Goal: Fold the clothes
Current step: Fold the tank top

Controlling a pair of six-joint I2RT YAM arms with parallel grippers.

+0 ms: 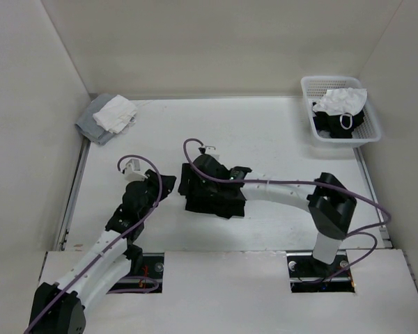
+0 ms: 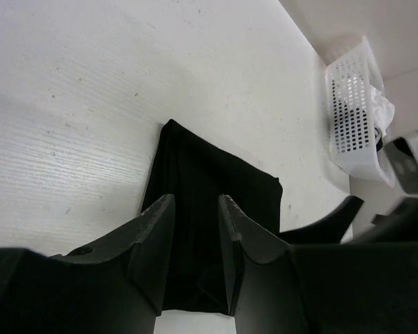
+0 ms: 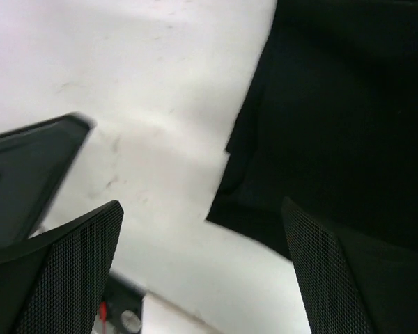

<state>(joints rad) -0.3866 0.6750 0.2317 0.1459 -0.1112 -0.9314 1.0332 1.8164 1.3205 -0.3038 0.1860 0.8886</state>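
Nearest, along the bottom edge of the overhead view: two arm bases [image 1: 319, 268] bolted into cut-outs of a white board [image 1: 223, 292]. White tubular links, black joints, thin purple cables [image 1: 362, 200] looped alongside.

Left gripper [image 2: 195, 203]: hard, smooth black fingers [image 2: 155, 240], wedge-shaped, standing partly apart with a narrow gap and gripping nothing; black cloth shows beneath the gap. Overhead it sits just beside the garment's left edge, centre-left of frame.

Right gripper [image 3: 200, 205]: fingers [image 3: 80, 268] faced with fine mesh-textured black pads, spread wide and clasping nothing. One hangs over bare table, the other over black cloth.

Black soft fabric garment [image 1: 216, 200]: plain, matt, lying on the table as a compact, roughly rectangular folded slab at the centre of the overhead frame, partly under the right wrist. Edges slightly wavy.

White matt tabletop [image 1: 279, 139]: faintly grained, lightly scuffed.

White perforated plastic basket [image 1: 341, 141]: rectangular, upper right, holding crumpled white cloth [image 1: 341, 99] over dark items.

Grey-and-white cloth pile [image 1: 108, 117]: rumpled, at the table's upper left corner.
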